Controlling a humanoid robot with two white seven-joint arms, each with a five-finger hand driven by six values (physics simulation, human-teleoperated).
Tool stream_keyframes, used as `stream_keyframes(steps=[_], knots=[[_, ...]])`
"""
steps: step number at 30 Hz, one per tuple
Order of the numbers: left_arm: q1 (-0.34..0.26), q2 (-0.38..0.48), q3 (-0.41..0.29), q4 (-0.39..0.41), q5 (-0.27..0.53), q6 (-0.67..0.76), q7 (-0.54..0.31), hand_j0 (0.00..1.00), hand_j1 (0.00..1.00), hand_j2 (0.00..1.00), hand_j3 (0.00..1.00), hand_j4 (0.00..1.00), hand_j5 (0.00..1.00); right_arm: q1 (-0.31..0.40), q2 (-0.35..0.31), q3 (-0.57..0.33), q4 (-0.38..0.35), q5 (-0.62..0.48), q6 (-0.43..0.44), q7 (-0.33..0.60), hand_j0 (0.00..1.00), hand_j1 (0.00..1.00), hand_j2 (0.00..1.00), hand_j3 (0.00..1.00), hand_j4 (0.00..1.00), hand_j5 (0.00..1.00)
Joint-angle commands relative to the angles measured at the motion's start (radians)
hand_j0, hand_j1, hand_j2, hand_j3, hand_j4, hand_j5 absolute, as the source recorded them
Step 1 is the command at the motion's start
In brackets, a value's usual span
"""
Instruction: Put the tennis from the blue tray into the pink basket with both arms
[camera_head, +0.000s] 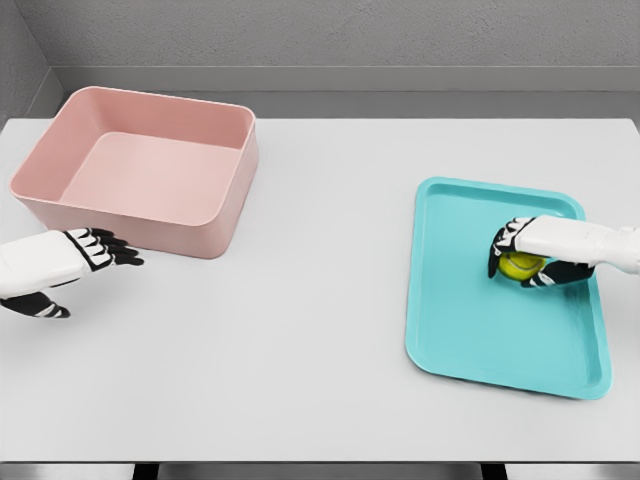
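Table (320, 340) surface, white, bears all items. Nearest, the left hand (95, 250) hovers at the left edge, fingers extended and empty, just before the basket's front wall. On the right, the blue tray (480, 330) holds the tennis ball (519, 266), around which the right hand (530, 255) curls its fingers. Farther back left stands the pink basket (200, 225), well apart from the tray.

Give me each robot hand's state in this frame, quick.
Left robot hand: open, holding nothing, beside the pink rectangular plastic basket.
Right robot hand: closed on the yellow-green tennis ball over the blue tray.
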Motion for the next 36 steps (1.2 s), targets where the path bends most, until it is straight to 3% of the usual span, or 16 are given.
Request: stream_keyframes(steps=[1,4,21,29,36], knots=[[0.0,0.002,0.001,0.003,0.006,0.001,0.0,1.0,1.0,1.0,1.0,1.0,1.0,0.0,-0.004,-0.003,-0.032,-0.006,0.003,-0.001,0.48,0.48,0.48,0.48,0.48,0.48],[0.002,0.002,0.003,0.002,0.006,0.001,0.0,1.0,1.0,1.0,1.0,1.0,1.0,-0.006,-0.003,-0.003,-0.04,-0.003,0.003,-0.001,0.45,0.45,0.45,0.45,0.45,0.45],[0.005,0.002,0.001,0.0,0.006,0.001,0.002,1.0,1.0,1.0,1.0,1.0,1.0,-0.025,0.01,-0.002,-0.259,0.004,0.003,-0.001,0.45,0.45,0.45,0.45,0.45,0.45],[0.005,0.001,0.003,0.0,0.006,0.001,0.002,1.0,1.0,1.0,1.0,1.0,1.0,-0.034,0.016,0.009,-0.28,0.004,0.003,-0.001,0.45,0.45,0.45,0.45,0.45,0.45],[0.006,0.001,0.001,0.002,0.005,0.001,0.002,1.0,1.0,1.0,1.0,1.0,1.0,-0.058,0.102,0.036,-0.316,0.04,0.003,-0.001,0.45,0.45,0.45,0.45,0.45,0.45]])
